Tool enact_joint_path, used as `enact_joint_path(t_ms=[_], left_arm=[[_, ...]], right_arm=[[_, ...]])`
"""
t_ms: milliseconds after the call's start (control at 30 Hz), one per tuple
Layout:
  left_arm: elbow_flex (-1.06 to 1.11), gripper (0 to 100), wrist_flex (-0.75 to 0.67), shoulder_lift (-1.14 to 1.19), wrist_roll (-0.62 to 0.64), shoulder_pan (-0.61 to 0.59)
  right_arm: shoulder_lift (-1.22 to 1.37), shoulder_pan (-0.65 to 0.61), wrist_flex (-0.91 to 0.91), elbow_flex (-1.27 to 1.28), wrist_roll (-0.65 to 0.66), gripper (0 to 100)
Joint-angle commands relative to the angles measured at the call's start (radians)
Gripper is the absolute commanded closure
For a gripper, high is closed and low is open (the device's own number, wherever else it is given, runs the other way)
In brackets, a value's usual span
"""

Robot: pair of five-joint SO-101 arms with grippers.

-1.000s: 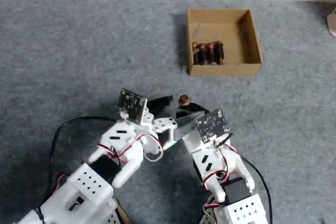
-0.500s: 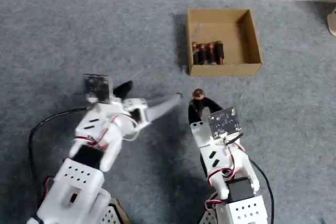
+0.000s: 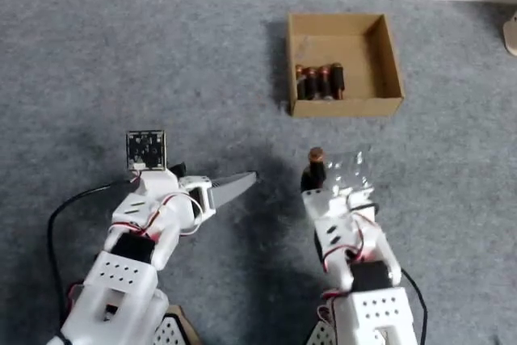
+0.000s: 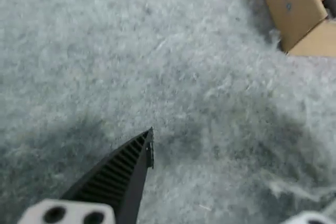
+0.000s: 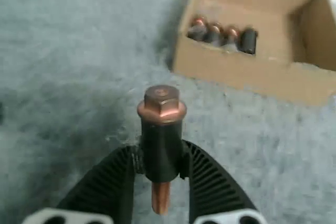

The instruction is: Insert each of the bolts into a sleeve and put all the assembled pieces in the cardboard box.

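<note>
R claw (image 5: 160, 156) clamped on sleeved bolt (image 5: 161, 129), upright, short of cardboard box (image 5: 247, 77). Risk: tilting en route lets bolt slide from sleeve.

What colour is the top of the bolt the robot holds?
Copper-brown: the bolt sits in a black sleeve in the right gripper. Best in the right wrist view.

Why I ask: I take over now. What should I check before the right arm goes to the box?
1. Grip: ok. The right gripper is shut on the sleeve.
2. Seating: ok, the bolt shows its head above the sleeve, its tip below.
3. Room in the box: ok, four pieces lie along one wall.
4. Path: ok, the left arm stands aside.
5. Grip firmness: cannot tell.
</note>
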Motion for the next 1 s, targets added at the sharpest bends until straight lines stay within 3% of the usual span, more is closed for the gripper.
enact_joint_path(t_ms=[0, 367, 600, 967], left_arm=[[-0.001, 48, 0.002, -0.013, -0.005, -0.007], [-0.001, 48, 0.002, -0.008, -0.006, -0.012], [-0.001, 48, 0.002, -0.005, -0.006, -0.013], [-0.001, 48, 0.002, -0.005, -0.006, -0.013]], right_arm=[[0.197, 0.064, -0.096, -0.179, -0.002, 99.3], [0.817, 0.137, -0.119, -0.751, 0.0, 99.3], [1.196, 0.147, -0.117, -1.081, 0.081, 99.3], [1.666, 0.206, -0.113, -1.593, 0.08, 99.3]])
